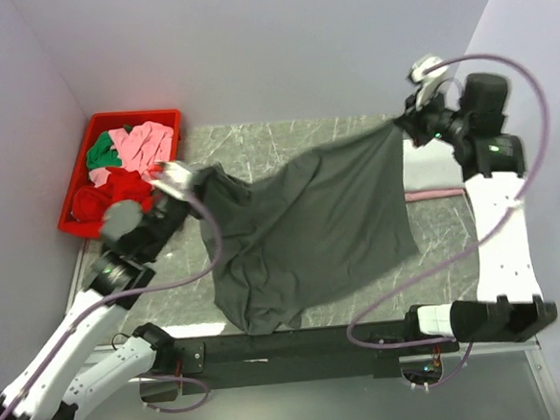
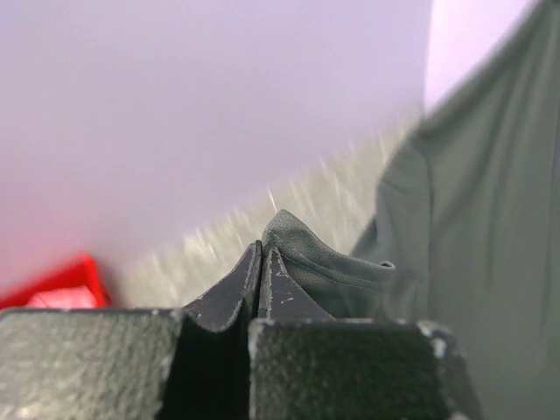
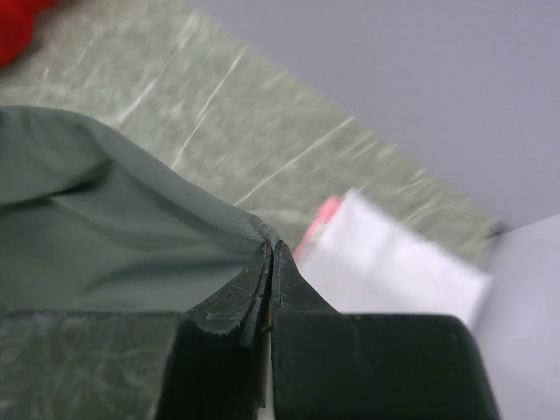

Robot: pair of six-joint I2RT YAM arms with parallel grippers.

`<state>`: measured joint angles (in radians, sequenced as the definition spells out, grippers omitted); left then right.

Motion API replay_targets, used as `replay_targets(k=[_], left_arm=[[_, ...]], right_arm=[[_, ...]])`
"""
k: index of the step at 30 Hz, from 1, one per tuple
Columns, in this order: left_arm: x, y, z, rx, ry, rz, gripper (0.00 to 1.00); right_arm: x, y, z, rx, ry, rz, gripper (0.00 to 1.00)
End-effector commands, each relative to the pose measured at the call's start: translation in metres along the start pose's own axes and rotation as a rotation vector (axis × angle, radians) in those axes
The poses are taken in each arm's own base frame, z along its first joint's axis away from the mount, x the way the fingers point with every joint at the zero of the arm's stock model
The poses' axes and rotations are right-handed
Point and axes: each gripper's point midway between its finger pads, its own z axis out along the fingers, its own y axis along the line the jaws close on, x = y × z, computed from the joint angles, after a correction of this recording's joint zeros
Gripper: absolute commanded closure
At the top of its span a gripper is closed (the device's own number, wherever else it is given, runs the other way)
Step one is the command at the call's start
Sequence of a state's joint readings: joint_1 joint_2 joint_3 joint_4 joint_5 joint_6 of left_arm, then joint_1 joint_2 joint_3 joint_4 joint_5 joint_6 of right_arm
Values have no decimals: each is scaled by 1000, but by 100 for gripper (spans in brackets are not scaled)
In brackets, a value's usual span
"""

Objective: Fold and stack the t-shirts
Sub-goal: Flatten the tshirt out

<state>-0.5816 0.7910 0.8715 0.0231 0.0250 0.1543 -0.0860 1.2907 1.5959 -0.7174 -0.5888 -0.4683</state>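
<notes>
- Top view: my left gripper (image 1: 193, 182), just right of the bin (image 1: 78, 176), pinches one end of the grey shirt (image 1: 310, 227). My right gripper (image 1: 401, 123), far across the table (image 1: 256, 144) from the bin, pinches the other end.
- The held edge is the shirt's long axis. It slants from beside the bin up toward the far right corner. The rest sags off that line toward my bases and bunches at the table's near edge, well right of the bin.
- I cannot tell collar from hem.
- In the bin a pink shirt (image 1: 146, 142), a green shirt (image 1: 103, 155) and a red shirt (image 1: 115, 191) lie crumpled together.
- A folded white shirt (image 1: 431, 172) lies flat beyond the grey shirt, at the opposite side of the table from the bin, with a pink strip (image 1: 433, 194) along its near edge.
- Left wrist view: my fingers are pressed together with a small peak of grey cloth standing up at their tips, a detail the top view does not resolve. The bin is only a red blur at lower left, and the shirt hangs away from it on the right.
- Right wrist view: my fingers are shut tight on a thin grey edge that drapes left toward the bin side. The white shirt sits just past my tips. Here the pink shows as a layer peeking out at its corner.
</notes>
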Motion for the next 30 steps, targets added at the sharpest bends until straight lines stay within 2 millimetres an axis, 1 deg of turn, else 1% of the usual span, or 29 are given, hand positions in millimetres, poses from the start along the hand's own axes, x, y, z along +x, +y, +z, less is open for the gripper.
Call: replay_targets(k=[1, 2, 3, 4, 5, 6, 7, 8, 9, 10, 12, 13, 14, 15, 16, 18, 19, 20, 21, 22, 23, 24, 26, 27, 28, 29, 30], left_arm=[[-123, 38, -41, -152, -323, -62, 99], [-146, 43, -56, -173, -393, -75, 99], [-174, 49, -72, -191, -467, -84, 99], [-188, 56, -83, -223, -509, -92, 99], [-204, 61, -98, -241, -561, -96, 99], [-227, 67, -115, -268, -632, -101, 99], [-237, 71, -125, -285, -666, -100, 99], [-246, 77, -136, -316, -695, -92, 99], [-260, 82, -150, -340, -738, -99, 99], [-263, 88, -156, -375, -746, -101, 99], [-276, 94, -171, -403, -789, -112, 99], [-281, 97, -180, -417, -813, -127, 99], [-283, 98, -185, -424, -828, -135, 99], [-287, 96, -191, -411, -852, -133, 99], [-294, 93, -200, -394, -889, -131, 99], [-307, 78, -206, -307, -931, -98, 99], [-310, 72, -206, -269, -935, -90, 99], [-315, 64, -208, -224, -950, -73, 99], [-324, 51, -213, -152, -975, -35, 99], [-328, 42, -214, -98, -986, -27, 99], [-336, 36, -221, -59, -1008, -16, 99], [-341, 23, -226, 14, -1025, 14, 99], [-347, 13, -229, 81, -1040, 17, 99], [-351, 9, -232, 104, -1052, 27, 99], [-351, 4, -231, 132, -1049, 39, 99], [-352, 2, -230, 142, -1050, 45, 99], [-349, 1, -227, 150, -1035, 45, 99]], right_arm=[[-82, 2, -77, 138, -169, -153, 100], [-109, 4, -103, 190, -234, -193, 100], [-121, 5, -116, 217, -262, -206, 100], [-134, 6, -129, 246, -295, -219, 100], [-156, 11, -154, 283, -360, -244, 100], [-166, 10, -168, 328, -388, -249, 100], [-175, 11, -180, 353, -418, -257, 100], [-189, 16, -200, 389, -468, -267, 100], [-196, 14, -212, 430, -492, -273, 100], [-205, 18, -228, 459, -531, -279, 100], [-210, 18, -241, 500, -557, -279, 100], [-213, 21, -250, 515, -578, -275, 100], [-217, 22, -258, 535, -595, -279, 100], [-218, 23, -265, 554, -607, -279, 100], [-222, 25, -278, 583, -630, -281, 100], [-226, 30, -291, 606, -664, -289, 100], [-229, 37, -304, 619, -692, -295, 100], [-230, 41, -311, 625, -710, -299, 100], [-234, 45, -319, 632, -735, -307, 100], [-236, 52, -330, 637, -762, -311, 100], [-237, 56, -334, 638, -774, -313, 100], [-237, 58, -338, 640, -782, -315, 100], [-236, 60, -340, 639, -783, -314, 100], [-234, 60, -338, 637, -776, -312, 100], [-232, 60, -338, 640, -772, -314, 100], [-227, 55, -328, 632, -749, -304, 100], [-226, 53, -324, 631, -744, -305, 100]])
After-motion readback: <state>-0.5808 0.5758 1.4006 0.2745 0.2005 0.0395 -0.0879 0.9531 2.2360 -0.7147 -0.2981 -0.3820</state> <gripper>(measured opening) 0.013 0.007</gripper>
